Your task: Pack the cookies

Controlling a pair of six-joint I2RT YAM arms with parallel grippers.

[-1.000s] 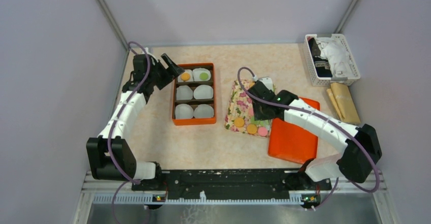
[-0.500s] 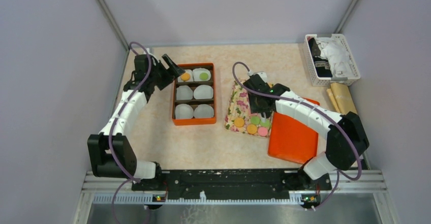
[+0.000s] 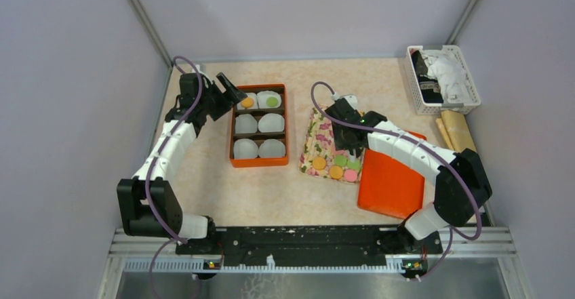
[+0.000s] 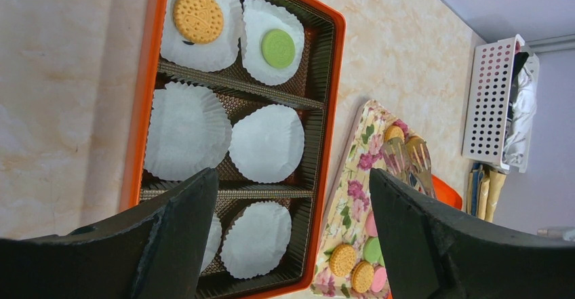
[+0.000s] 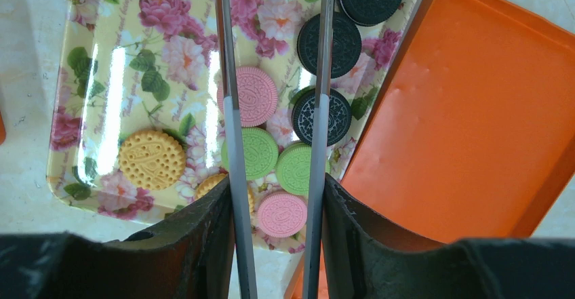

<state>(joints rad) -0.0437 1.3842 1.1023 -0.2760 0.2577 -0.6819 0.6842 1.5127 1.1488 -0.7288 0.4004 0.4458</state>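
so, left hand (image 3: pixel 239 93): spread wide, holding nothing, at the orange box (image 3: pixel 233 131) far-left corner
right hand (image 5: pixel 276 62): part open, holding metal tongs, above floral tray (image 5: pixel 102 82)
cookies (image 5: pixel 258 152): most on tray; orange and green ones in box cups (image 4: pixel 273 31)

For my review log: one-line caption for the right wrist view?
Right tool, blades parted, poised over pink, green, black and orange cookies on the floral tray beside the orange lid.
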